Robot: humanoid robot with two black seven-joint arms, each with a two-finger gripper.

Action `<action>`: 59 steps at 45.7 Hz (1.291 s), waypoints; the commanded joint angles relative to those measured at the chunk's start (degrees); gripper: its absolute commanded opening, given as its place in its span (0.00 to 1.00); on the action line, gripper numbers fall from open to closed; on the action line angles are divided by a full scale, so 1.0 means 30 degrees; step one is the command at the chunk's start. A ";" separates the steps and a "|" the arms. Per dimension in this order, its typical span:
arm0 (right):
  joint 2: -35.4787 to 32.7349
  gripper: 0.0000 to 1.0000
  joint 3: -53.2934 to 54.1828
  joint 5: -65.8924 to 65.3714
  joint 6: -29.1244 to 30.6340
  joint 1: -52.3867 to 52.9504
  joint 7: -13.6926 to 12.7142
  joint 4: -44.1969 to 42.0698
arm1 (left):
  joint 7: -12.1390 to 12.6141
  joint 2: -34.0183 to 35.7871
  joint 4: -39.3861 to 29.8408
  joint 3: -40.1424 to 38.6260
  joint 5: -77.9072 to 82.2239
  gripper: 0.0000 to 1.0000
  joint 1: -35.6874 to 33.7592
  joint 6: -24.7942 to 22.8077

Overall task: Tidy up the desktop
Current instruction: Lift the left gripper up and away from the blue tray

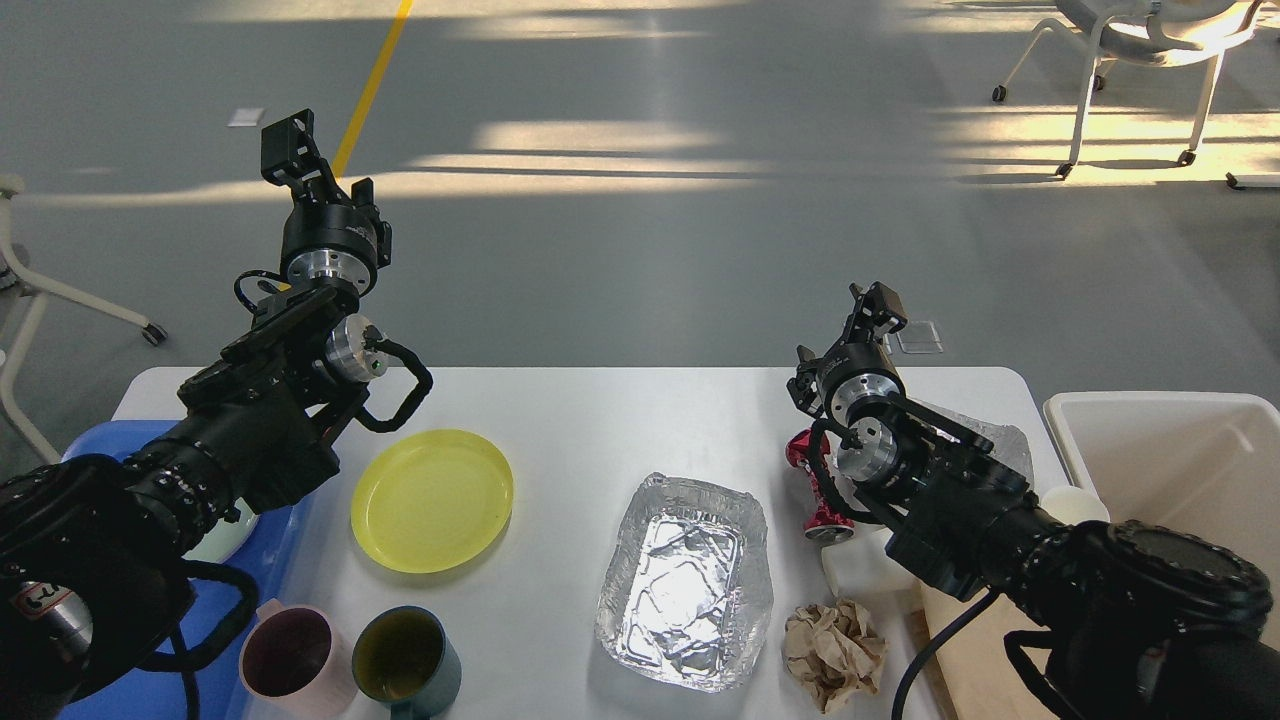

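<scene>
Two arms raised over the white table [600, 420]. Left fingers [285, 150] high beyond its far-left edge; right fingers [878, 305] above its far-right edge. Neither touches it or holds anything; open or closed, I cannot tell.

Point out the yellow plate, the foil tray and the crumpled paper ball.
yellow plate [432, 500], head view, centre of its dish.
foil tray [688, 580], head view, its flat bottom.
crumpled paper ball [833, 650], head view, its middle.
</scene>
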 commanded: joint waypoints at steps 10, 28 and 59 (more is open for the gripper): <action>0.0002 1.00 0.0000 0.0019 0.0000 0.0000 0.0000 0.0000 | 0.0173 0.0765 0.0065 0.8037 -0.0059 0.96 -0.3504 -0.0491; 0.0002 1.00 0.0000 0.0019 0.0000 0.0000 0.0000 0.0000 | 0.0350 0.1263 -0.1866 2.2479 0.0028 0.96 -0.9888 -0.4059; 0.0002 1.00 0.0000 -0.0010 0.0000 0.0000 0.0000 0.0000 | 0.0350 0.3374 -1.1858 3.5904 0.4187 0.96 -2.4392 -1.5575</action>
